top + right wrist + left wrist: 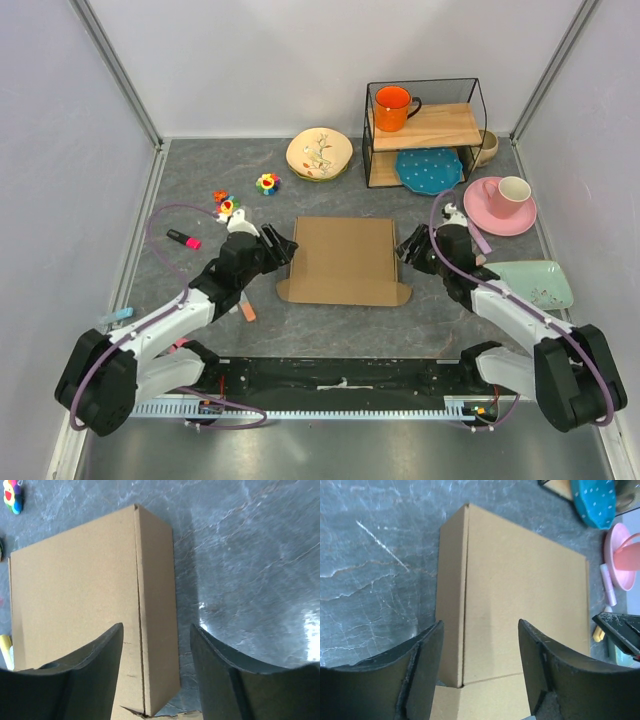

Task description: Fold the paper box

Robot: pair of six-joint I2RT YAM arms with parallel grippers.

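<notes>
Left gripper (280, 245) at 9 o'clock edge of paper box (345, 258): we see jaws spread above left side wall, nothing clamped. Right gripper (407, 246) at 3 o'clock edge: jaws likewise apart over right side wall, no grip. Box lies mid table (330, 325), top panel down, front flap sticking out at 6 o'clock. We note wire shelf (450, 125) at 1 o'clock of box.

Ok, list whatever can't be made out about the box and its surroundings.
Inside of the paper box: every view, covered by its top panel.
Its near flap: left wrist view, cut off by the bottom edge and fingers.
Bowl behind the shelf: top view, mostly hidden by it.
Orange item by the left arm: top view, too small to identify.
</notes>
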